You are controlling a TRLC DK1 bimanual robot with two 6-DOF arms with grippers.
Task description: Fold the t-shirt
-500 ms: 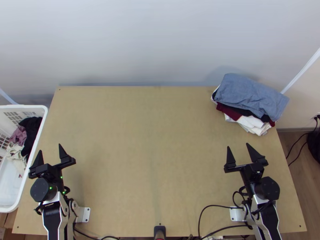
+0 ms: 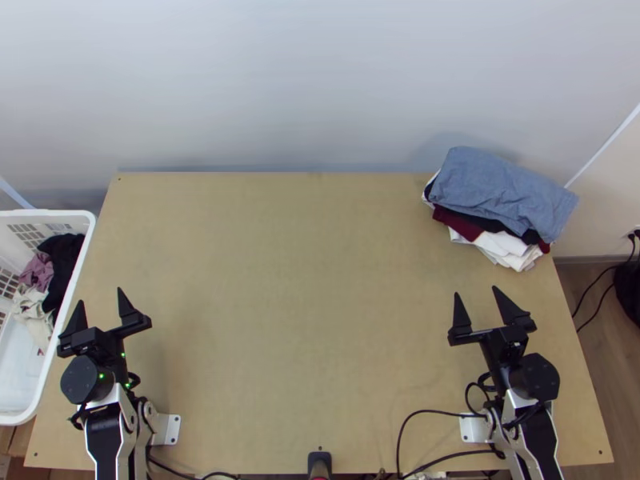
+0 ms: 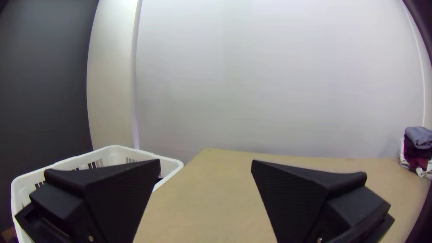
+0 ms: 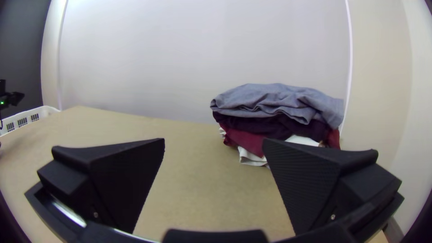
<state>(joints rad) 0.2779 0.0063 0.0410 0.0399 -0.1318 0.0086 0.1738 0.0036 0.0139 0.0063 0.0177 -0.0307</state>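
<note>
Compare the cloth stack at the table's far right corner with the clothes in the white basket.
Pose: the stack lies in layers, one on another; the basket clothes are bunched.
Colour: the stack is blue-grey on top with dark, maroon and white below; the basket clothes show black, mauve and cream.
Place: the stack sits on the table, the basket clothes beyond its left edge.
Shared: several cloth pieces each.

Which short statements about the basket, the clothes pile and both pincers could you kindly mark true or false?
1. The left pincer is open. True.
2. The right pincer grips a cloth. False: it is open and holds nothing.
3. A blue-grey garment tops the clothes pile. True.
4. The white basket stands beside the pile. False: they are at opposite sides of the table.
</note>
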